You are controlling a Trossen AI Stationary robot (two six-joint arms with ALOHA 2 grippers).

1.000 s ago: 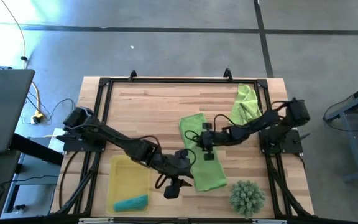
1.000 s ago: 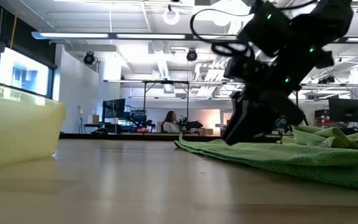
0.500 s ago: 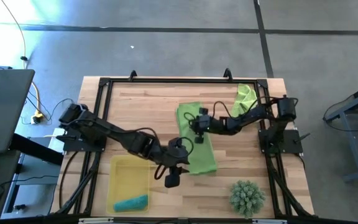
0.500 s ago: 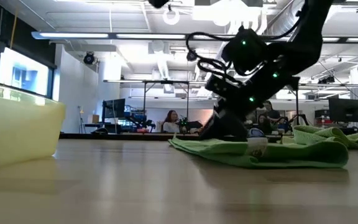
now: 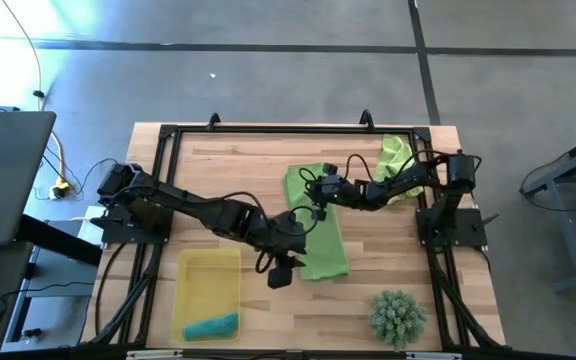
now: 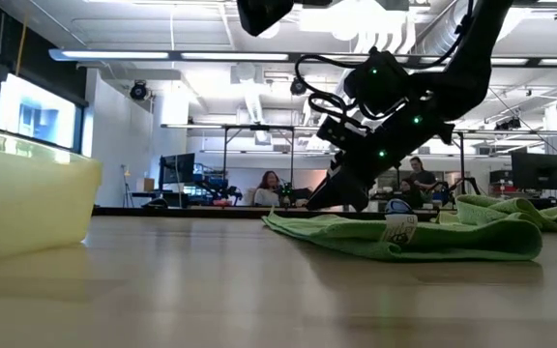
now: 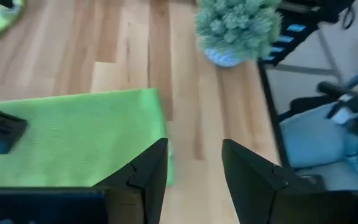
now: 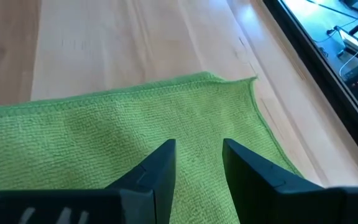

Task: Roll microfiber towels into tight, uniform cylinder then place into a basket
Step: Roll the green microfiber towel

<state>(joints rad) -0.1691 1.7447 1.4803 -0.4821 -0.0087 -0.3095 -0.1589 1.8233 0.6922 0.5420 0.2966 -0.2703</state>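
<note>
Two grippers: both mine, both over the same cloth near the middle of the table (image 5: 238, 160).
Left gripper (image 5: 303, 222): at the spread lime towel's (image 5: 318, 225) left edge; my fingers (image 7: 145, 171) stand parted with a clear gap, and nothing is between them.
Right gripper (image 5: 318, 188): over the far end of that towel; my fingers (image 8: 160, 165) are apart, green cloth showing through the gap, not pinched.
Spread lime towel: flat on the table's middle, its long side running toward the front edge.
Second lime towel (image 5: 396, 165): crumpled near the far right corner.
Teal towel (image 5: 211, 326): rolled, lying in the basket's front end.
Basket (image 5: 206, 272): at the front edge, left of centre.
Spiky plant (image 5: 398, 316): front right corner.
</note>
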